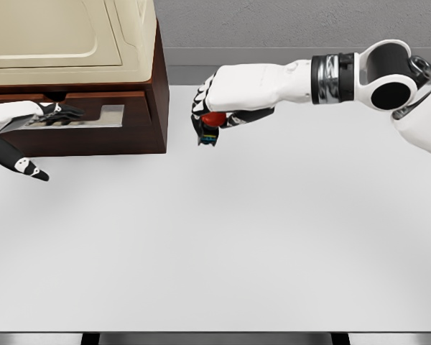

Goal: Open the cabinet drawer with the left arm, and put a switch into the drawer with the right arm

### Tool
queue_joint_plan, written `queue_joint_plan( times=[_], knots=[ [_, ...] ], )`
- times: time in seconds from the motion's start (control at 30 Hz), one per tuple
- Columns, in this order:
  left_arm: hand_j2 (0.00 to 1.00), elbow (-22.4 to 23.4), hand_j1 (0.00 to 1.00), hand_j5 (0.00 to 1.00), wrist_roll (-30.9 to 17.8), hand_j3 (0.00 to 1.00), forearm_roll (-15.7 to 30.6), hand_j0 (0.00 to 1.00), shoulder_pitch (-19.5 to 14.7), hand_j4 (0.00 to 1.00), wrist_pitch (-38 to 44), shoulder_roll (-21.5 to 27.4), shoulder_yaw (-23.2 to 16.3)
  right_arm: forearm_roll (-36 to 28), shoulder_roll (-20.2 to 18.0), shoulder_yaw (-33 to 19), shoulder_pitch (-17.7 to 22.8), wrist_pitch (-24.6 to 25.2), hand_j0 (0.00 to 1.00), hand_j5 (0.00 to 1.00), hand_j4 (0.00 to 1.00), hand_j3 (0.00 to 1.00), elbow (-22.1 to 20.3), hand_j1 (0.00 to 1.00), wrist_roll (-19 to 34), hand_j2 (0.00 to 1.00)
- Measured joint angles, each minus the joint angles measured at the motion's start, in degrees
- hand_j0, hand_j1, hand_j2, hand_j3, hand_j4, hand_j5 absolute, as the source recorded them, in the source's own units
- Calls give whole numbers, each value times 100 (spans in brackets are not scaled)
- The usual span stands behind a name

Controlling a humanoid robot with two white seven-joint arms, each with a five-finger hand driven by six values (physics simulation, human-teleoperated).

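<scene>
White surface [223, 251] under a grey wall: the right hand [217, 113], fingers curled around a small red switch [212, 119], hangs just off the cabinet's [72, 43] corner. The closed drawer [122, 133] lies at nine o'clock from it (the left hand [50, 111] rests on its front, fingers extended). No legible writing.

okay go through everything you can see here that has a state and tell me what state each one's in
Cabinet drawer: not yet pulled open.
Left hand: at the closed drawer's handle, fingers stretched over it.
Switch: held off the table, just right of the cabinet, not yet in the drawer.
Right hand: shut on the switch.
Table: bare white where it shows.
</scene>
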Motion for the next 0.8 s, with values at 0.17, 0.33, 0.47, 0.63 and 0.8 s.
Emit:
queue_joint_plan(
  times=[0.17,0.33,0.47,0.63,0.8],
  knots=[
    [100,-29,100,100,-4,100,164,100,0,100,26,104,-25,-15,32,63,-9,9,48,48,48,48,30,48,0,48],
    [100,-48,100,100,15,100,421,100,88,100,61,159,-22,-17,52,92,-9,17,48,48,48,48,79,48,0,48],
    [100,-83,100,100,3,100,741,100,158,100,100,259,-14,-19,60,95,-35,20,48,48,48,48,81,48,1,48],
    [100,-132,100,100,-4,100,1122,100,246,100,115,431,15,-20,68,115,-62,57,48,48,48,48,78,48,0,48],
    [100,-161,100,100,-7,100,1440,100,245,100,312,528,49,-21,73,135,-97,84,48,48,48,48,77,48,1,48]
  ],
)
